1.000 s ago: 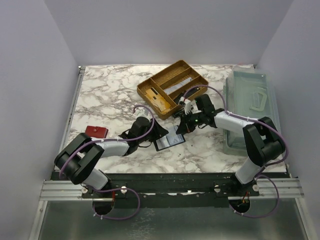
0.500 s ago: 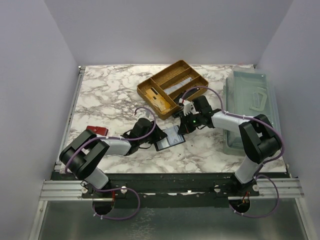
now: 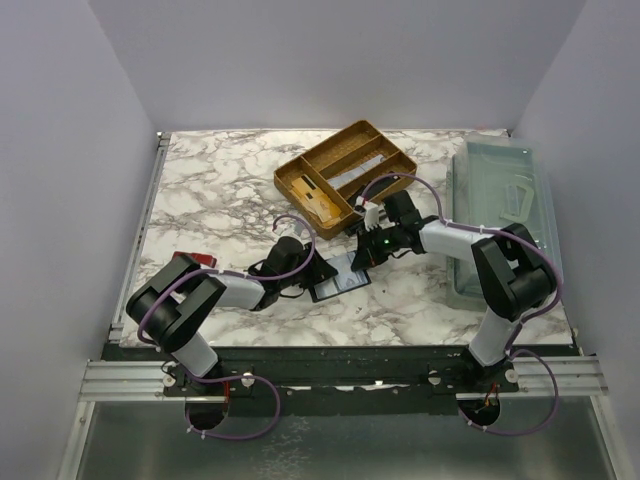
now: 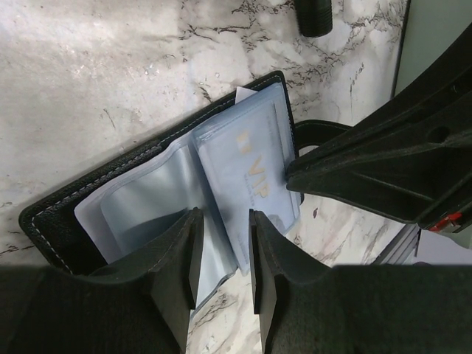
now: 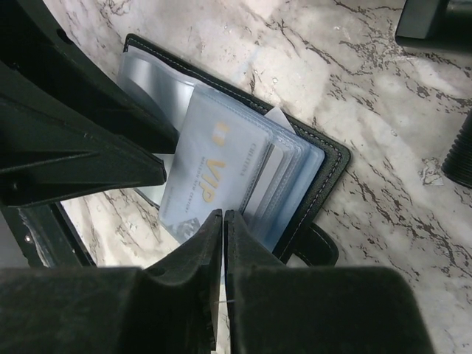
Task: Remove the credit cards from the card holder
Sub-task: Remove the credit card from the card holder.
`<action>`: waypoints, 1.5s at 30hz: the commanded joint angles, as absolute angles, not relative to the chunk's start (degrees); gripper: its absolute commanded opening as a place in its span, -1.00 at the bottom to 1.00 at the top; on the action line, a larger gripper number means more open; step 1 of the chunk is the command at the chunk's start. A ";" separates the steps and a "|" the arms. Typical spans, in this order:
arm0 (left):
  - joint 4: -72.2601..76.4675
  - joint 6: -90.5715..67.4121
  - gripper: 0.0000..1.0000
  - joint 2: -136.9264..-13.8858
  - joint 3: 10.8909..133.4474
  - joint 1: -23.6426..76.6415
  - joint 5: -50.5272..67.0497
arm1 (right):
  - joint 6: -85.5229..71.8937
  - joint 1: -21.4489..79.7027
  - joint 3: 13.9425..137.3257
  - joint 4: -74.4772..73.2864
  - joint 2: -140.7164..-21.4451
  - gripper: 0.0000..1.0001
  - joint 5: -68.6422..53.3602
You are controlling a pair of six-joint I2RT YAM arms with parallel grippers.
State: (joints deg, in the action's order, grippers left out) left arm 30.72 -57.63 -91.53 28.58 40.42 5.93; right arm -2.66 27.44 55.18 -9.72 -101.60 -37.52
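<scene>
Fingers of the right gripper (image 5: 223, 221) are seen pressed almost together, with only a slit left between them and the tips set at the edge of the uppermost card; whether that edge is pinched cannot be told. The left gripper (image 4: 223, 221) is held partly spread over the holder's left half, on or just above the empty plastic sleeves (image 4: 140, 210). The card holder (image 3: 338, 280) is laid open near the middle of the marble table (image 4: 88, 74), between the two grippers. The credit cards (image 5: 214, 173) are stacked in the sleeves of its right half, the top one lettered VIP in gold. The cards are judged to be light, thin and stiff, with a glossy face that would slip under flat pressure. Some drag from the clinging sleeves is to be expected. A hold is best taken on an exposed short edge, pinched across the thickness and drawn in line with the sleeve mouth, while the soft, floppy holder is pinned down by the other gripper.
</scene>
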 commanded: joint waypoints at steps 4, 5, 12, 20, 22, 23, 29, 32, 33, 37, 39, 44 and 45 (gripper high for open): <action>32.61 -57.68 -0.25 -92.29 27.53 40.69 7.47 | -3.65 27.94 56.34 -11.25 -103.57 -0.57 -38.38; 32.61 -57.70 -0.24 -92.33 27.50 40.67 7.54 | -3.61 27.95 56.44 -11.29 -103.87 -0.55 -39.21; 32.69 -59.14 -0.17 -93.07 27.26 40.67 8.34 | -5.37 27.91 57.08 -11.99 -106.30 -0.51 -49.95; 34.02 -61.39 -0.18 -92.63 25.59 40.21 8.62 | -8.21 27.44 56.96 -11.23 -107.75 -0.45 -54.08; 34.47 -61.88 -0.19 -92.38 25.05 40.04 8.65 | -9.30 26.78 56.50 -10.31 -107.82 -0.44 -54.89; 34.72 -62.10 -0.19 -92.33 24.82 39.93 8.84 | -9.95 26.49 56.25 -9.87 -107.90 -0.43 -55.53; 34.85 -60.69 -0.12 -90.68 23.60 39.90 8.88 | -11.08 24.73 55.77 -9.06 -106.03 -0.43 -53.44; 31.44 -58.55 -0.10 -87.42 23.60 39.89 6.91 | -11.29 24.44 54.88 -8.11 -104.25 -0.41 -49.12; 29.55 -57.49 -0.10 -86.39 24.03 39.91 6.13 | -11.19 24.42 54.85 -8.08 -104.21 -0.41 -48.29; 24.05 -55.40 -0.15 -84.46 25.80 39.97 4.25 | -10.97 24.43 55.47 -9.31 -105.54 -0.39 -46.46; 23.28 -55.12 -0.23 -84.91 26.30 39.99 4.22 | -11.00 24.37 55.74 -9.77 -105.97 -0.38 -45.77; 23.02 -54.26 -0.46 -88.68 27.94 39.93 5.43 | -10.91 24.37 55.85 -10.23 -106.17 -0.27 -43.70; 22.96 -54.02 -0.48 -89.43 28.23 39.98 5.26 | -10.88 24.36 56.00 -10.40 -106.25 -0.26 -43.49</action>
